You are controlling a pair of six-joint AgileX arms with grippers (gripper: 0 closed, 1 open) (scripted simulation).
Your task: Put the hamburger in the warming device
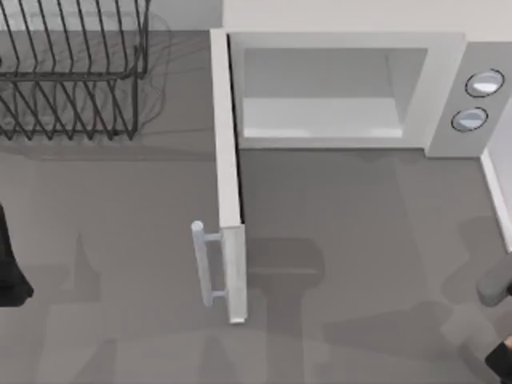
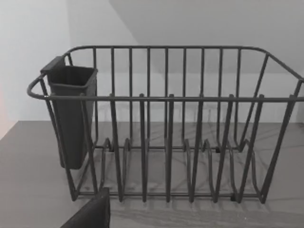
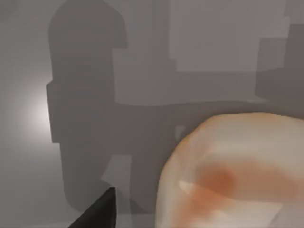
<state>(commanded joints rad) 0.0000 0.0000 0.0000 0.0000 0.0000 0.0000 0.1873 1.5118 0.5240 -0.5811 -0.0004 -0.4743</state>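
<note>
The hamburger (image 3: 232, 175) is a tan-orange bun with a brownish patch, seen very close in the right wrist view. It hangs well above the grey tabletop with my right gripper shut on it, one dark fingertip (image 3: 97, 209) beside it. My right arm (image 1: 496, 290) is at the table's right edge, in front of and to the right of the warming device (image 1: 336, 88). That white microwave stands at the back with its cavity showing. Its door (image 1: 228, 176) is swung fully open toward the front, the bar handle (image 1: 204, 264) on its outer side. My left arm (image 1: 10, 268) is parked at the left edge.
A black wire dish rack (image 1: 72, 72) with a dark cutlery cup (image 2: 71, 118) stands at the back left. Two round knobs (image 1: 478, 100) sit on the microwave's grey panel. The open door juts out into the middle of the table (image 1: 360, 240).
</note>
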